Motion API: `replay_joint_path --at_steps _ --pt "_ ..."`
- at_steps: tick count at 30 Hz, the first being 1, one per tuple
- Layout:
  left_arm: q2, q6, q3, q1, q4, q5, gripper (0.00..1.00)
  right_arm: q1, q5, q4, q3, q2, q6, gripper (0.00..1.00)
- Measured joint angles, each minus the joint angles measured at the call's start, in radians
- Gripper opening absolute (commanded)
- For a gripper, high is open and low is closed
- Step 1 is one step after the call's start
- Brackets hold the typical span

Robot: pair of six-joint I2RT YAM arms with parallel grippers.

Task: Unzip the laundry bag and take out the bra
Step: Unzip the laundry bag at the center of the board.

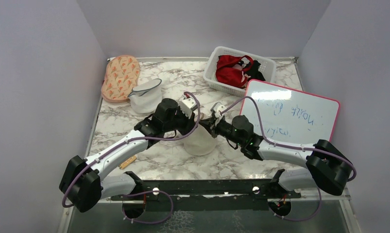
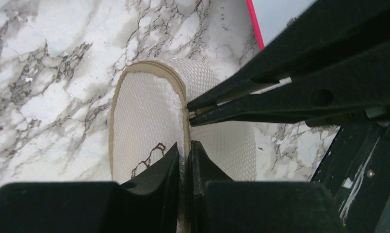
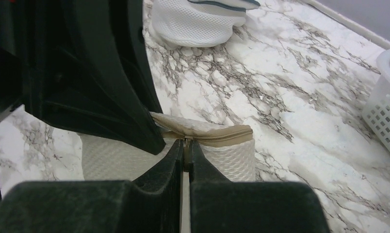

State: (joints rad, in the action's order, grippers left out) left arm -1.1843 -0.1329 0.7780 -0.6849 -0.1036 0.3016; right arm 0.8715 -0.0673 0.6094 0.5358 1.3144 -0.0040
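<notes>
The cream mesh laundry bag [image 1: 201, 143] stands on edge at the table's middle, its face with a dark line drawing showing in the left wrist view [image 2: 139, 126]. My left gripper [image 2: 185, 146] is shut on the bag's tan zip seam and shows in the top view [image 1: 196, 118]. My right gripper [image 3: 185, 145] is shut on the small zip pull [image 3: 186, 140] at the bag's top edge [image 3: 222, 137], and shows in the top view [image 1: 208, 125]. Its fingers [image 2: 241, 102] reach in from the right in the left wrist view. The zip looks shut where it shows. The bra is hidden.
A white-and-grey round pouch [image 1: 145, 97] and an orange-patterned oval pouch [image 1: 120, 77] lie at the back left. A white basket [image 1: 210, 73] with a red garment [image 1: 231, 68] stands at the back right. A pink-edged whiteboard [image 1: 292, 114] lies on the right. A small wooden piece [image 1: 127, 161] lies near the left arm.
</notes>
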Motion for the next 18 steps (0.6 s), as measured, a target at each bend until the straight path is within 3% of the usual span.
replay_joint_path --at_steps 12,18 --pt "0.221 0.412 -0.048 -0.011 -0.047 0.049 0.00 -0.067 0.034 0.021 -0.023 -0.037 0.068 0.01" --pt "0.274 0.488 -0.063 -0.013 -0.038 0.017 0.00 -0.122 -0.006 0.024 -0.024 -0.037 0.131 0.01"
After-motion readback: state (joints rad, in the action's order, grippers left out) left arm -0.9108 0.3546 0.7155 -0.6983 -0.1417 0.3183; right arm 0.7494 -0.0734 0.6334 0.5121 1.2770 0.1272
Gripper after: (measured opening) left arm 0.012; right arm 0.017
